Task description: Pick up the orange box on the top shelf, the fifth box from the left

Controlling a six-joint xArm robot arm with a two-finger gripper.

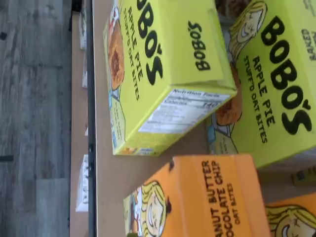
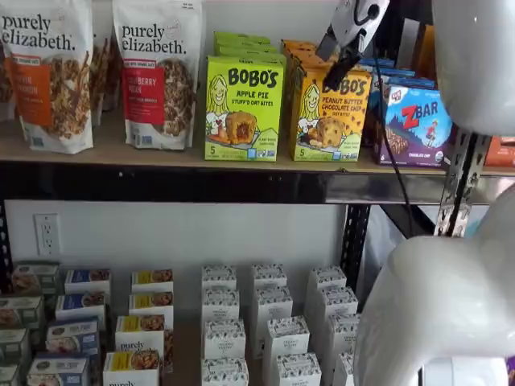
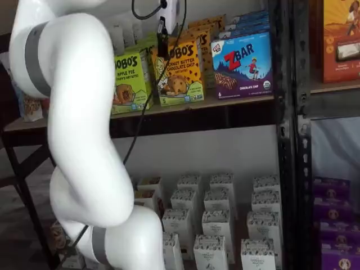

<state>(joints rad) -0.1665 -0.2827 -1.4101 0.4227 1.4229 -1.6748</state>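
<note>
The orange box is a yellow-orange Bobo's Peanut Butter Chocolate Chip carton. It stands upright on the top shelf in both shelf views, between a lime-green Apple Pie box and a blue ZBar box. More orange cartons stand behind it. My gripper hangs just in front of the box's upper edge; in a shelf view its black fingers show side-on, so no gap can be judged. The wrist view shows the orange box's top on the tan board.
Two lime-green Apple Pie boxes fill the wrist view beside the orange one. Granola bags stand at the shelf's left end. A black upright stands to the right. The lower shelf holds several small white boxes. My white arm fills the foreground.
</note>
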